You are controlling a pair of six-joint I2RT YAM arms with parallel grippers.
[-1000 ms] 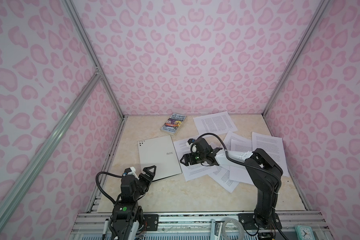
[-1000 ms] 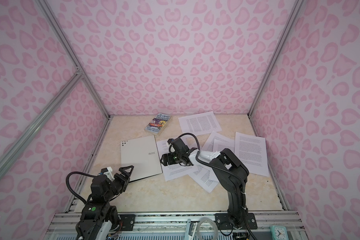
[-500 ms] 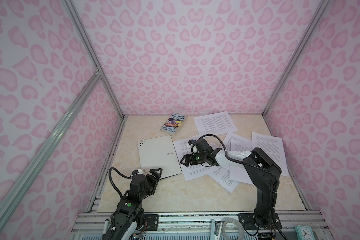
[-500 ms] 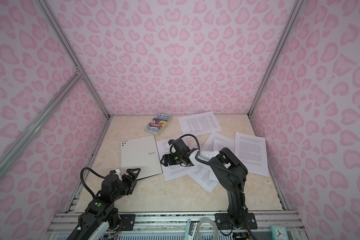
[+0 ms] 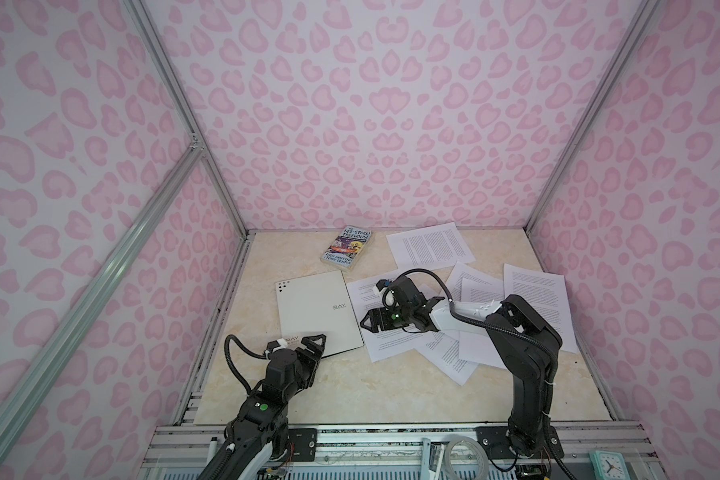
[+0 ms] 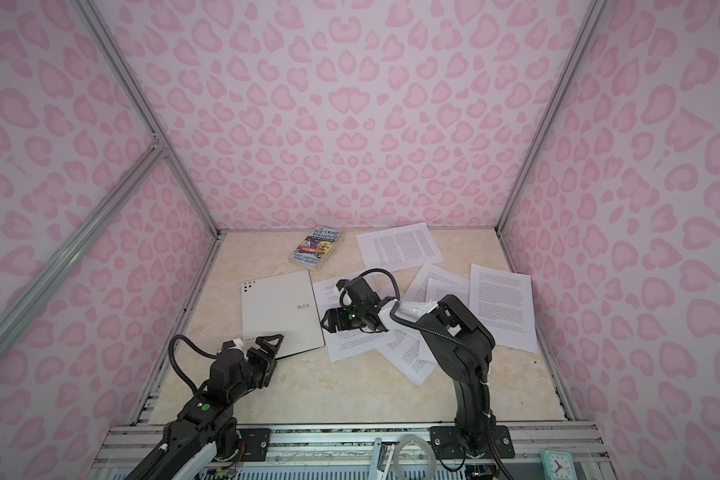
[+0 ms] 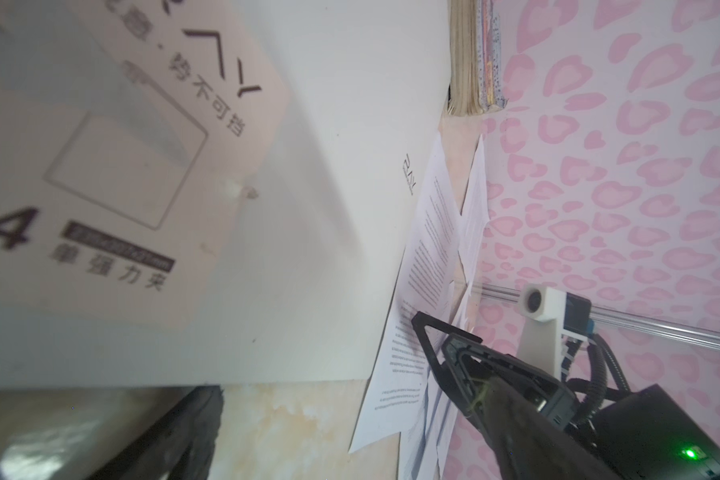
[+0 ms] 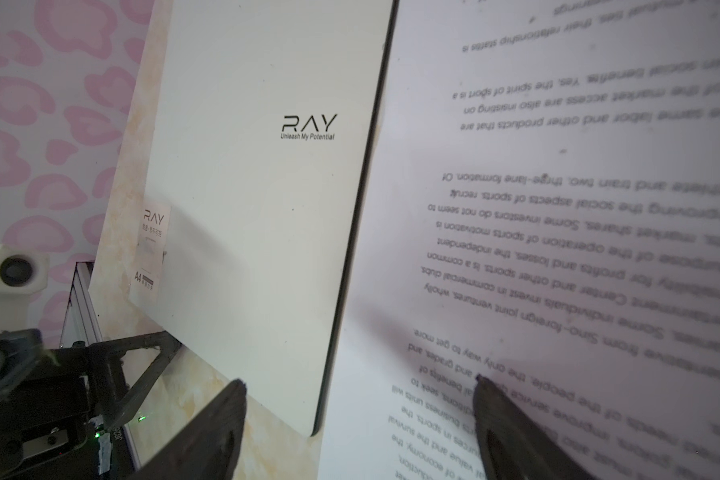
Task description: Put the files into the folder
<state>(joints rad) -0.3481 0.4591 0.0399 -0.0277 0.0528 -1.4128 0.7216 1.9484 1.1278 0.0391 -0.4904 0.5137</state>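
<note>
Folder [image 5: 316, 309] lies closed and flat on the tabletop [image 5: 350, 386], at 9 o'clock of centre, silver-white cover up. Its long axis runs 11-to-5 o'clock, with a dot cluster in the 11 o'clock corner. Cover print near the 3 o'clock edge reads "RAY / Unleash My Potential", clear in the right wrist view. Sticker [image 8: 150, 249] on the 7 o'clock corner reads "RAY" and "A4", plus Chinese characters.

Files [image 5: 391, 345] are loose printed sheets fanned from 12 to 4 o'clock, most overlapping. The nearest is just beside the folder's 3 o'clock edge. Text is English, "Sino-foreign joint ventures" legible.

Left tool [image 5: 313, 341]: jaws wide, empty, tips at the folder's 6 o'clock edge by the sticker.

Right tool [image 5: 366, 323]: jaws wide, gripping nothing. One finger [image 8: 512, 419] is on the nearest sheet, the other over bare tabletop beside the folder's 5 o'clock corner.

Book [image 5: 347, 248] lies at 12 o'clock of the folder, title shows "Treehouse".
</note>
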